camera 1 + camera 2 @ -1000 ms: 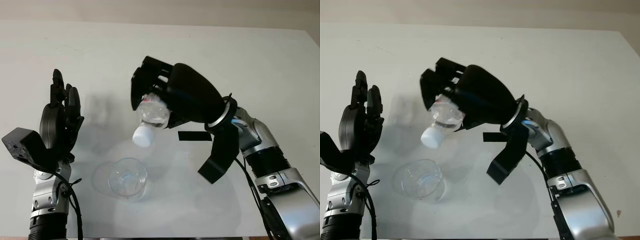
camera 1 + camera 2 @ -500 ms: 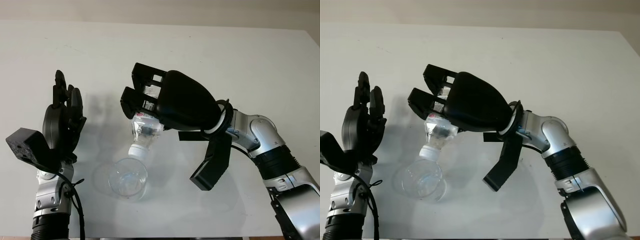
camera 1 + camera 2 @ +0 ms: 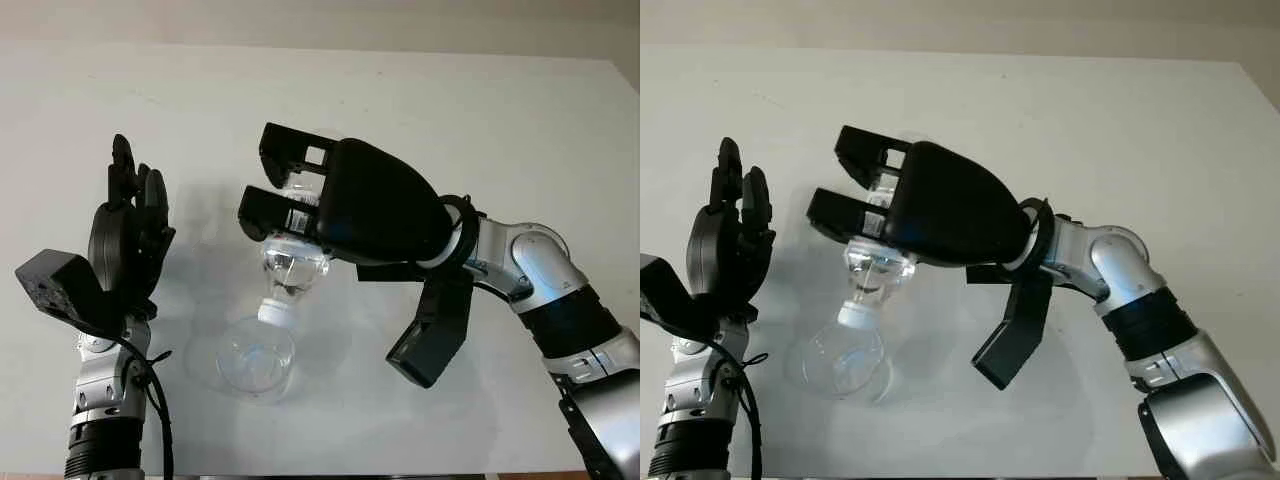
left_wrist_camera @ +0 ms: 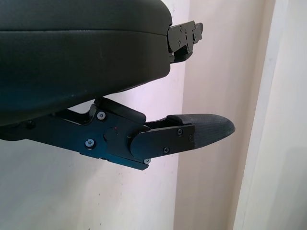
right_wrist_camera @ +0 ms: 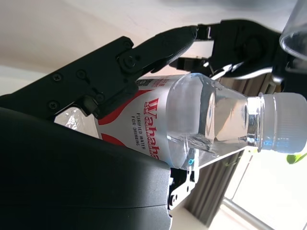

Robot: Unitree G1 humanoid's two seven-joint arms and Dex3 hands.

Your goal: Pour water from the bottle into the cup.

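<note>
Right hand (image 3: 300, 205): clamped on capped water bottle (image 3: 291, 268), neck pointing down.
Cup (image 3: 255, 358): directly beneath cap (image 3: 272, 312).
Left hand (image 3: 128, 235): open, raised beside.

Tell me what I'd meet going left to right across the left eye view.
Left hand, raised and open → cup → bottle, neck down over the cup → right hand gripping it.

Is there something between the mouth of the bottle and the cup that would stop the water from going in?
Yes: the white cap is on the bottle. The right hand holds the bottle neck-down, its cap just above the rim of the cup. Nothing else stands between them. The left hand is open, raised off to the left of the cup.
</note>
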